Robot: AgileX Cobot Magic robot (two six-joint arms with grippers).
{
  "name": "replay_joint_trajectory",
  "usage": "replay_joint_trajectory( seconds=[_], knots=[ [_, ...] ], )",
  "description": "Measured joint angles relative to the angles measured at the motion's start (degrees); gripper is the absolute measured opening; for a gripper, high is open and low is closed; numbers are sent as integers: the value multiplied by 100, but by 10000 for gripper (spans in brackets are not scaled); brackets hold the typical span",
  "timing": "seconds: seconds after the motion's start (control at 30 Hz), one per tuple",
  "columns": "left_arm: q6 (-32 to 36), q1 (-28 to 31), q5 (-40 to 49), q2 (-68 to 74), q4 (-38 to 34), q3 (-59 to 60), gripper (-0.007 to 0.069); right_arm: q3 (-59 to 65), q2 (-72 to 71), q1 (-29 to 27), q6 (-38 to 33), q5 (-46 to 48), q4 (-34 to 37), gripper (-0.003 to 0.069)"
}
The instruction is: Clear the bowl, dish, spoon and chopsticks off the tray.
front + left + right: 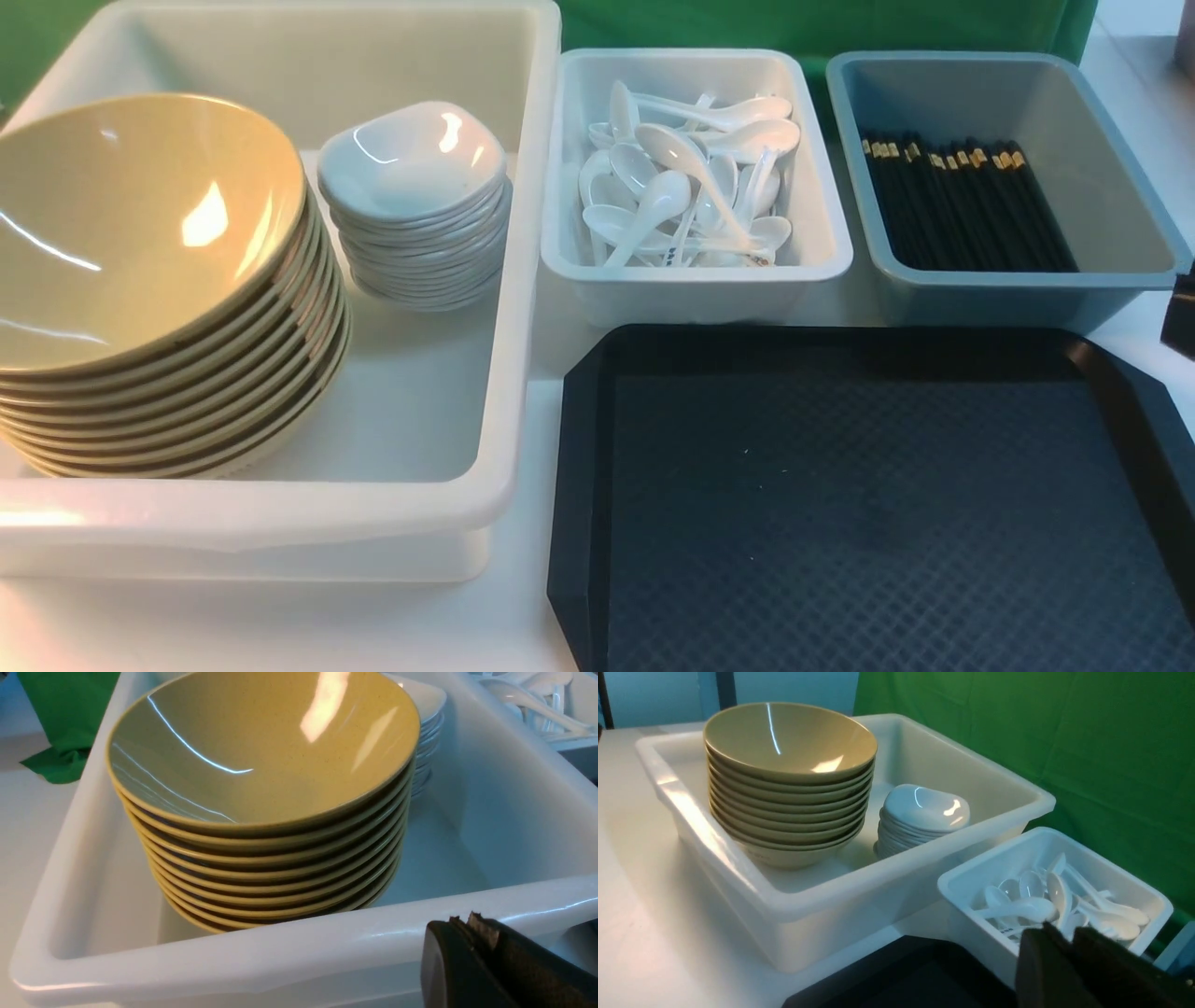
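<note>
The black tray (868,504) is lying bare on the white surface (280,625), its long side running across in front of the tubs. Just beside it on the robot's left, the big white tub (504,308) is holding the stack of tan bowls, the top bowl (140,224) facing up and tilting slightly. Next to that stack, nearer to the tray, the white dish (411,159) is sitting on top of its own pile, hollow side up. Behind the tray, the small white tub (695,280) is holding jumbled spoons; one spoon (653,210) is lying with its scoop away from the tray. A spoon near that tub's front edge is showing small dark print, too small to read. The grey-blue tub (1008,280) is holding the chopsticks (962,205), lined up front to back, gold bands at the far ends.

The left tool (472,924) is sitting pressed shut, gripping nothing, just outside the big tub's rim. The right tool (1064,938) is hovering by the tray's right side, its jaws nearly together, empty.
</note>
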Motion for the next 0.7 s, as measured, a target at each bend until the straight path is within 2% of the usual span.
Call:
replay_joint_trajectory(
  seconds=[0.7],
  knots=[
    [0,0,20,-7,-21,0,-11,34,0,0,0,-6,6,131]
  ],
)
